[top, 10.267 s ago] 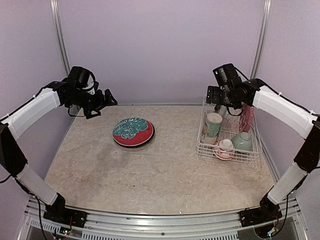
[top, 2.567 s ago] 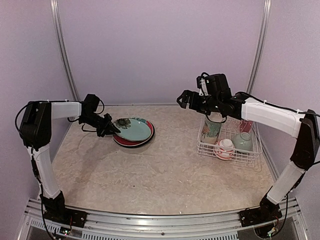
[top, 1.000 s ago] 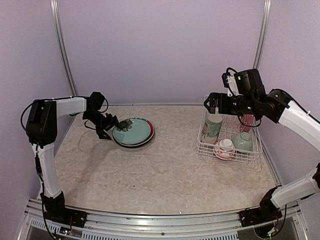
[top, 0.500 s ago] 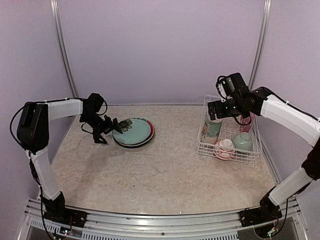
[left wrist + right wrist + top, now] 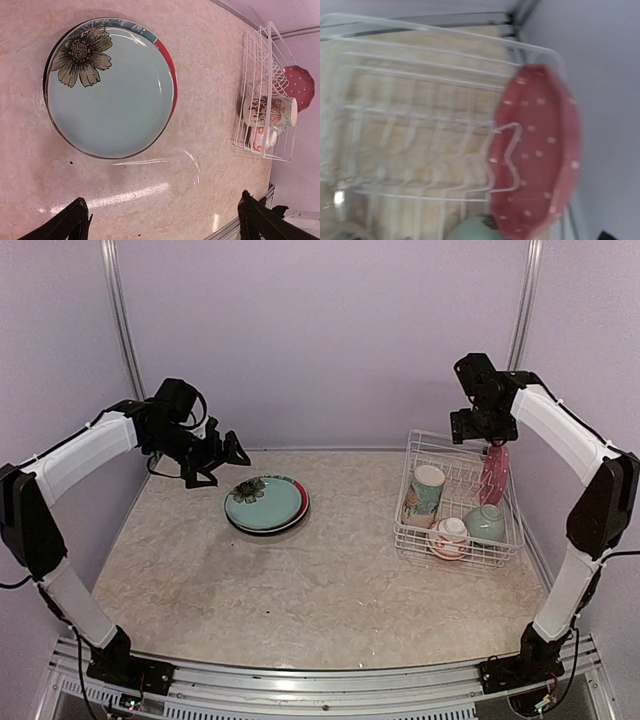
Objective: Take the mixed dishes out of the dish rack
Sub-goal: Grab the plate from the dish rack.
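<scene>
A light teal plate [image 5: 264, 502] with a dark flower lies on the red-teal plate [image 5: 300, 502], stacked left of centre. My left gripper [image 5: 225, 451] hovers open and empty above and behind their left edge; in the left wrist view the teal plate [image 5: 110, 90] lies beyond the wide-apart fingertips [image 5: 75, 222]. The dish rack [image 5: 416, 540] stands at the right and holds a pink dotted plate [image 5: 492, 475] on edge, a tall mug [image 5: 428, 488], a mint bowl [image 5: 484, 523] and a white-pink bowl [image 5: 450, 537]. My right gripper [image 5: 478, 428] hangs open above the pink plate [image 5: 535, 150].
The rack sits close to the right wall and its metal post [image 5: 516, 330]. Bare marbled tabletop [image 5: 320, 590] stretches between the plates and the rack and toward the near rail. In the left wrist view, the rack [image 5: 265, 95] shows at the far right.
The left gripper has opened fully and lifted up and back from the plate stack. The right arm has swung right and back, from over the mug to above the pink plate.
</scene>
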`<state>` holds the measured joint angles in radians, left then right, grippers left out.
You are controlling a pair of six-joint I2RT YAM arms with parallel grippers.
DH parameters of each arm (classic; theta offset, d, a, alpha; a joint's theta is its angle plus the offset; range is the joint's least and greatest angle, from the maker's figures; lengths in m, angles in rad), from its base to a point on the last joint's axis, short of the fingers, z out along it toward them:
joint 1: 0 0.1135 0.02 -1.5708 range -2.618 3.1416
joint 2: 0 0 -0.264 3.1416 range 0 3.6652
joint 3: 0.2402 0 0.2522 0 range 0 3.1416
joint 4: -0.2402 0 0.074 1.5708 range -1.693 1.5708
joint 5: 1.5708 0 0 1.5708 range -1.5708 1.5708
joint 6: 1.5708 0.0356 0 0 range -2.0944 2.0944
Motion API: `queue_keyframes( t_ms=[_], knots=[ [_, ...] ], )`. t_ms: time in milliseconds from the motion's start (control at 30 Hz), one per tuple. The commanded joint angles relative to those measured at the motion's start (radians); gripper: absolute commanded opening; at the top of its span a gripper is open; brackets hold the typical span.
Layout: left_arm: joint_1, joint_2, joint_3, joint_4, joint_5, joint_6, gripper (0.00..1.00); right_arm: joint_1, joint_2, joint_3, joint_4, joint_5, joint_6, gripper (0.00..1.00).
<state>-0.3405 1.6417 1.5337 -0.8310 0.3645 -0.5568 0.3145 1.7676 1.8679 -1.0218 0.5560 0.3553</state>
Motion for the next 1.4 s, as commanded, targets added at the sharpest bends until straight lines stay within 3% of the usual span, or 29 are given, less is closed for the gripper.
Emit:
queue_keyframes(
  t_ms=[0,233,567,733,867,1367],
  knots=[
    [-0.025,-0.091,0.007,-0.035,-0.068,0.037,0.99,-0.042,0.052,0.043,-0.053,0.084,0.059,1.0],
    [-0.044,-0.324,-0.138,0.164,0.047,-0.027,0.99,-0.103,0.169,0.266,-0.221,0.121,0.078,1.0],
    [-0.056,-0.259,0.02,0.219,0.017,-0.071,0.99,-0.2,0.138,0.016,-0.09,0.093,0.019,0.92],
    [-0.05,-0.283,-0.061,0.27,0.08,-0.043,0.99,-0.2,0.13,-0.092,0.006,0.078,0.051,0.82],
    [-0.063,-0.326,-0.115,0.274,0.033,0.004,0.99,-0.198,0.14,-0.115,0.028,0.103,0.067,0.72],
    [-0.053,-0.283,-0.086,0.222,0.045,0.047,0.99,-0.176,0.329,0.106,-0.11,0.291,0.178,0.43]
  ],
)
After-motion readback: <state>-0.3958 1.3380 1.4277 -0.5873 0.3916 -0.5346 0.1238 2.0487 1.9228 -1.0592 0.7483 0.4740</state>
